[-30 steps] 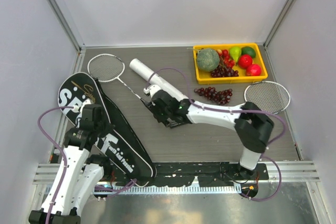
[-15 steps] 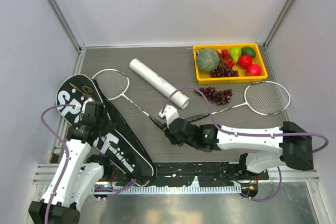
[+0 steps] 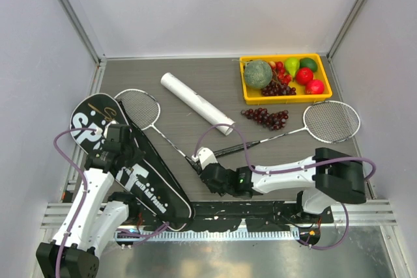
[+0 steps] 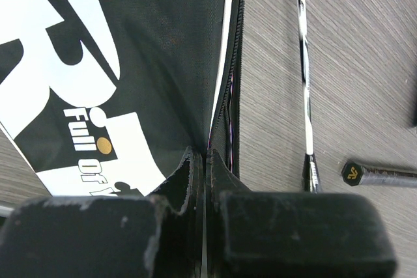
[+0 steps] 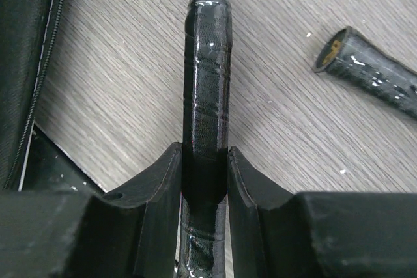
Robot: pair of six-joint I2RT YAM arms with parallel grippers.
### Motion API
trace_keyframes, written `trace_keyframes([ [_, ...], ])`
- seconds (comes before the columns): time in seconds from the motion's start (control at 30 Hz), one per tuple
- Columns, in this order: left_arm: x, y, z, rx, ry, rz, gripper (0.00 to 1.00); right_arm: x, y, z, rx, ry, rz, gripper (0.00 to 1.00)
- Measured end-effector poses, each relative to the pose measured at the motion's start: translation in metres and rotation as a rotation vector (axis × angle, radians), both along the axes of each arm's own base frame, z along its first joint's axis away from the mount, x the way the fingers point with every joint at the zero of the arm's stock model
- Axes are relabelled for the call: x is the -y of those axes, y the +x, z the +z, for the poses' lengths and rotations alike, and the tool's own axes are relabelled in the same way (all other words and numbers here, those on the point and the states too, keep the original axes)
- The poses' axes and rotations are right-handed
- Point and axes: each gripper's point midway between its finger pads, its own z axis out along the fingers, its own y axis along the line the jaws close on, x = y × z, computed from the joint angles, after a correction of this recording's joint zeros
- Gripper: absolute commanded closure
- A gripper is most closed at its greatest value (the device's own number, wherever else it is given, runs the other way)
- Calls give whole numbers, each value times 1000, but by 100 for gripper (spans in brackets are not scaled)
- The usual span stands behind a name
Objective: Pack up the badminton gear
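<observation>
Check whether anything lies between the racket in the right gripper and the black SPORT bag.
Nothing visible does. The right gripper is clamped on the racket's black handle, and only bare table separates that from the bag, whose zip edge the left gripper pinches. The other racket's handle lies on the opposite side.

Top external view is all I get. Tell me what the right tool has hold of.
Observer: The right tool is clamped around a black wrapped racket handle.
Operator: Check the other handle too.
Observer: The second handle lies free on the table beside it, a gold mark on its butt cap.
Operator: Now report the left tool.
Observer: The left tool is shut, pinching the bag at its edge by the zipper.
</observation>
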Motion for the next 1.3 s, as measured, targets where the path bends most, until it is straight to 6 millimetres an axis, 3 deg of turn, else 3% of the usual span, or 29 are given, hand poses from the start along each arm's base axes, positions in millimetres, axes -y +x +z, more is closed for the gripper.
trace_keyframes([
  [0.27,0,0,-1,-2,0,-1,100,-24,8,-18,19,-33,29,45],
  [0.6,1,0,1,2,-4,-7,100,-49,31,-26,20,-11,31,44],
  [0.7,1,0,2,11,-5,-8,100,-53,40,-26,26,4,21,56],
  [0.73,1,0,3,15,-5,-8,100,-54,42,-26,28,7,20,68],
  [0.83,1,0,2,17,-6,-8,100,-60,47,-26,36,18,21,92],
  [0.87,1,-1,2,17,-7,-8,100,-62,49,-26,37,22,19,95],
  [1.03,0,-1,0,13,-8,5,100,-63,50,-24,40,34,21,95],
  [1.13,-2,-1,0,13,-4,22,100,-48,45,-18,41,17,22,95],
  [1.3,-3,-1,0,12,-2,23,100,-24,42,32,87,65,5,95],
])
